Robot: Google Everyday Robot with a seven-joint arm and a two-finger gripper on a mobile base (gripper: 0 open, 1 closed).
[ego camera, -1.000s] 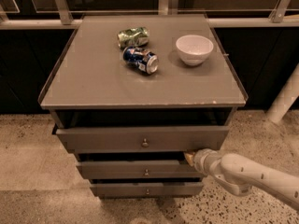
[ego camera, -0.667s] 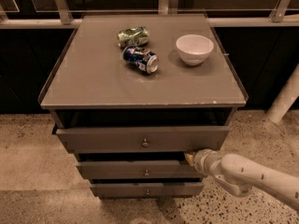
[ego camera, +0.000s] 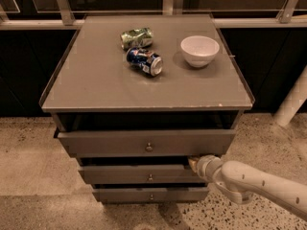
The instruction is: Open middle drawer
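Note:
The middle drawer [ego camera: 139, 174] is the grey-brown low front, second of three in the cabinet, with a small round knob [ego camera: 150, 177] at its centre. It stands out a little from the cabinet, with a dark gap above it. My gripper [ego camera: 194, 163] is at the drawer's top right edge, just under the top drawer, on the end of the white arm [ego camera: 254, 181] that comes in from the lower right. Its tip is tucked into the dark gap.
The taller top drawer [ego camera: 146, 143] is pulled out a little. The lowest drawer [ego camera: 151, 194] sits below. On the cabinet top [ego camera: 96, 80] lie a green can [ego camera: 136, 37], a blue can [ego camera: 144, 61] and a white bowl [ego camera: 200, 50]. A white post [ego camera: 292, 102] stands at right.

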